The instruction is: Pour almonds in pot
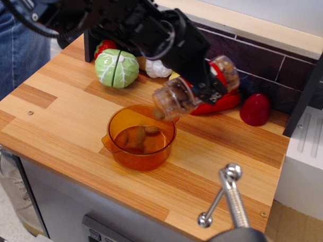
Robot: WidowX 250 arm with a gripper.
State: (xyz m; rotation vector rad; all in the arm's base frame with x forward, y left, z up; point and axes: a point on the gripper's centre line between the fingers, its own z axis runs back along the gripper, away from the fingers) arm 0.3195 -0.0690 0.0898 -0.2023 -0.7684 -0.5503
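Note:
My gripper [202, 82] is shut on the clear almond jar [192, 90], which has a red-and-white label. The jar is tilted with its open mouth down to the left, right over the far rim of the translucent orange pot [142, 138]. Brown almonds [139, 137] lie on the pot's bottom and more are at the jar's mouth [161, 111], dropping out. The pot stands on the wooden counter [55, 117], below and left of the gripper. The black arm covers part of the jar's middle.
A green cabbage [116, 68], a white garlic [158, 69], a red pepper [256, 109] and another red toy [218, 104] lie along the dark tiled back wall. A person in jeans [18, 47] stands at the left. A metal handle [229, 195] shows at the front right.

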